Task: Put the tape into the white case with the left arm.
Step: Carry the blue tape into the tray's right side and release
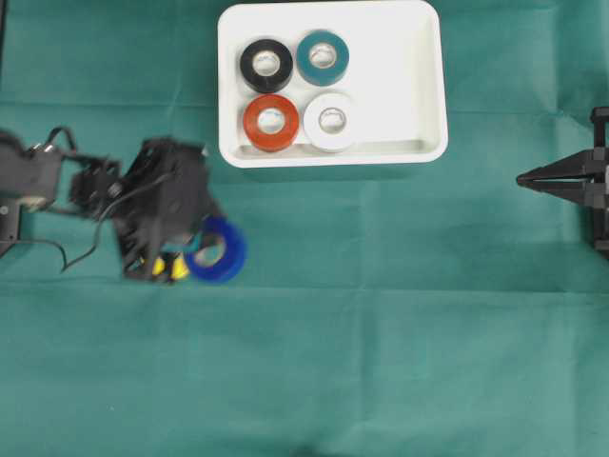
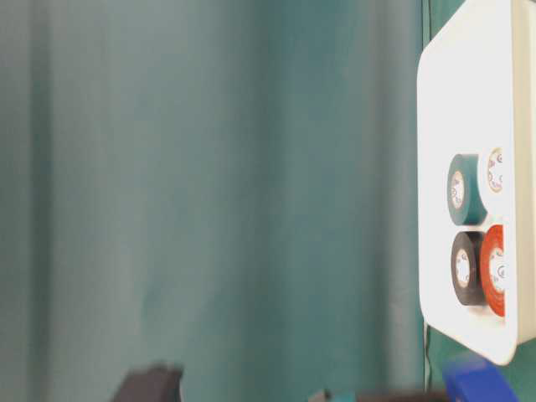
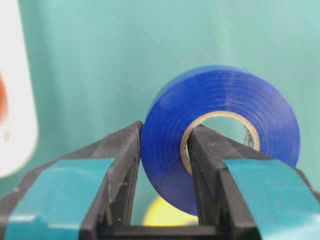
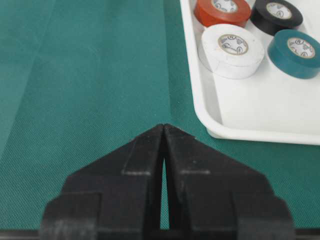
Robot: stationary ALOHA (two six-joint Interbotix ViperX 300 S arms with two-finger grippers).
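Left gripper [image 3: 162, 150]: clamped on blue tape roll [image 3: 220, 130], one finger through core | right gripper [image 4: 164, 131]: closed, holding nothing

Blue tape [image 3: 220, 135] gripped; white case [image 1: 426, 86] holds four rolls.
Left gripper [image 3: 162, 150] pinches the roll's wall, one finger through the core, one outside. The case lies apart, with black, teal, red and white rolls flat inside.

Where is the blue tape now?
In the overhead view, the blue tape is left of centre, below the white case, held by the left end effector.
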